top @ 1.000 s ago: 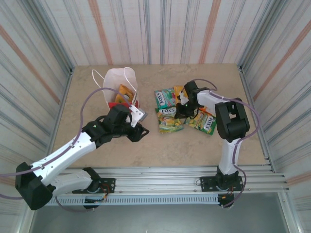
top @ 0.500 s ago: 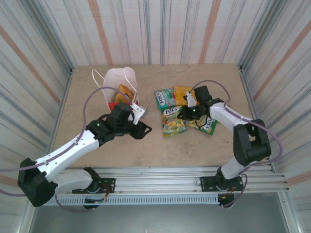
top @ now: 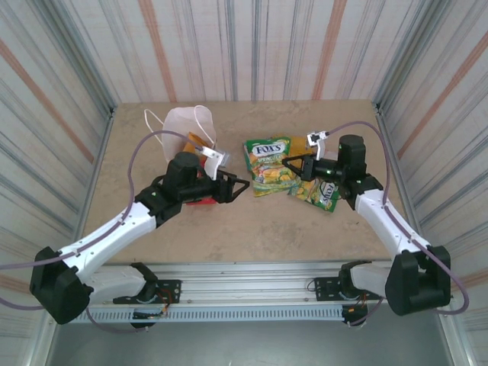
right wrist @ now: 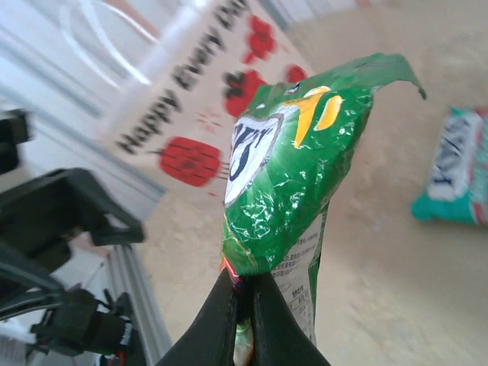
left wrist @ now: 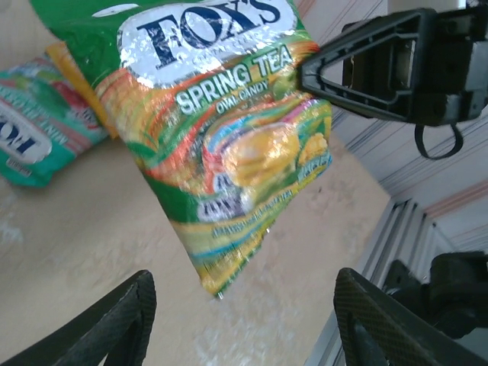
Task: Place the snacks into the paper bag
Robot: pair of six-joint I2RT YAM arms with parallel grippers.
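Observation:
My right gripper point(top: 290, 165) is shut on the edge of a green FOX'S packet point(top: 268, 155) and holds it in the air; in the right wrist view the packet point(right wrist: 293, 175) rises from the closed gripper point(right wrist: 245, 301). My left gripper point(top: 237, 187) is open just left of it, and the packet point(left wrist: 229, 130) hangs above the gripper's gap point(left wrist: 244, 313). The white paper bag point(top: 187, 126) with red apple prints point(right wrist: 191, 99) stands behind the left arm, an orange packet point(top: 197, 141) in its mouth. Another green packet point(top: 321, 194) lies on the table.
A teal packet point(left wrist: 30, 137) lies flat on the beige table point(top: 259, 229), also seen past the held one as the teal packet point(right wrist: 457, 168). Striped walls close in three sides. A metal rail point(top: 259, 274) runs along the near edge.
The right gripper has lifted a green FOX'S packet off the pile. The left gripper has swung up and right to meet it, still open.

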